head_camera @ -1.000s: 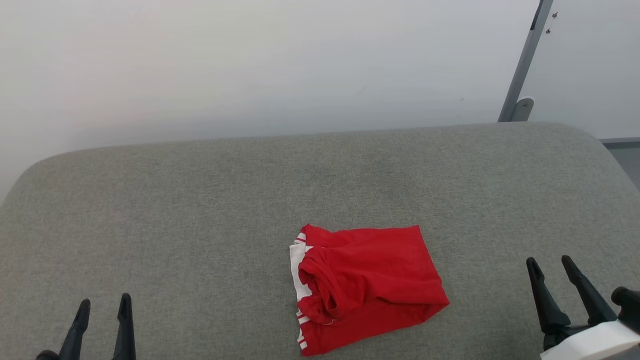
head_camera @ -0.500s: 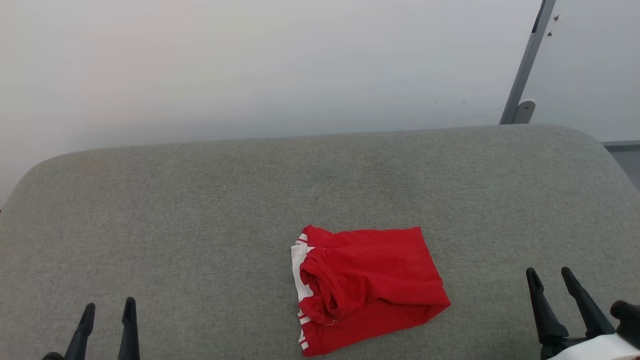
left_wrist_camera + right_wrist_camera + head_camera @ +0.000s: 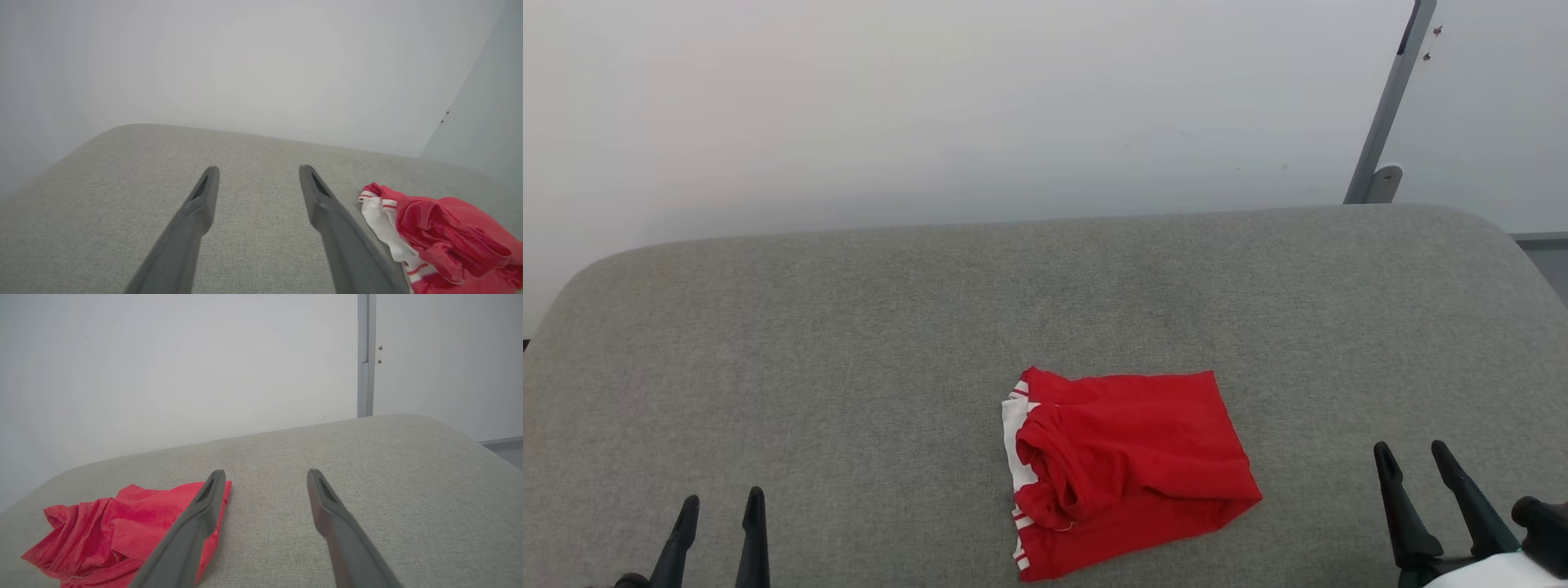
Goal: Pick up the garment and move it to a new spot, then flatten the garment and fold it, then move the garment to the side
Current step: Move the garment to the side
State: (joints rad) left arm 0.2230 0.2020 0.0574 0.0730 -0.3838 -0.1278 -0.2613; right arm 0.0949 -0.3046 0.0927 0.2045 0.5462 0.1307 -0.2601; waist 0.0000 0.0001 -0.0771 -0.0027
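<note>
From the head: finds the garment (image 3: 1127,469) lying as a compact, roughly rectangular bundle on the grey cloth-covered surface (image 3: 849,343), near the front edge and a little right of middle, with white sleeve end and stripes along its left side. Places the left gripper (image 3: 724,496) low at the left and the right gripper (image 3: 1408,447) low at the right, both well apart from the fabric, jaws spread and holding nothing. Reads as folding not yet done, with a rumpled roll on top. Leaves, at a guess, the pick-up, move, flattening and folding, then the shift to the side. Backs onto a plain pale wall (image 3: 931,106), with a grey metal post (image 3: 1388,106) at the far right.

From the left wrist: looks between parted jaws over bare grey weave, with the bundle off to the right, untouched.

From the right wrist: looks between parted jaws likewise, with red fabric at lower left, partly hidden behind one finger, and post and wall beyond.
</note>
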